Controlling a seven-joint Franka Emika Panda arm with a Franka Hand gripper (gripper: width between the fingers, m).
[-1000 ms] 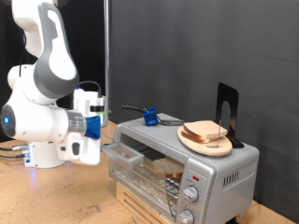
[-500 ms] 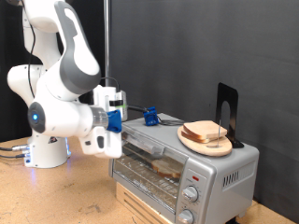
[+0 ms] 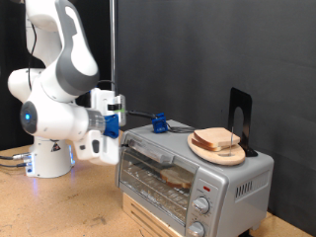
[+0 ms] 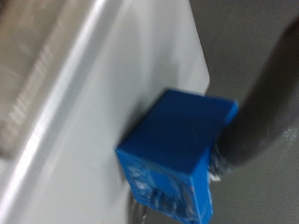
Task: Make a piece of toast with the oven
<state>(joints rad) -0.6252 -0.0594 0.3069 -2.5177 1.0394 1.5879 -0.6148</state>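
The silver oven (image 3: 229, 176) stands on a wooden box at the exterior view's right, and its glass door (image 3: 158, 170) looks shut. A piece of toast (image 3: 179, 179) lies on the rack inside and shows through the glass. My gripper (image 3: 112, 125) hovers at the oven's upper corner on the exterior view's left, close to the door's top edge. Nothing shows between its fingers. The wrist view shows the oven's silver top (image 4: 112, 75) and a blue block (image 4: 177, 154), with no fingers in view.
A round wooden plate (image 3: 233, 158) with stacked bread slices (image 3: 217, 140) sits on the oven's top. A blue block (image 3: 158, 123) with a dark handle and a black stand (image 3: 240, 117) are also up there. Knobs (image 3: 203, 204) are at the oven's right. A black curtain hangs behind.
The oven door went from partly open to shut as my gripper moved right against it. The gripper has since drawn back slightly to the left.
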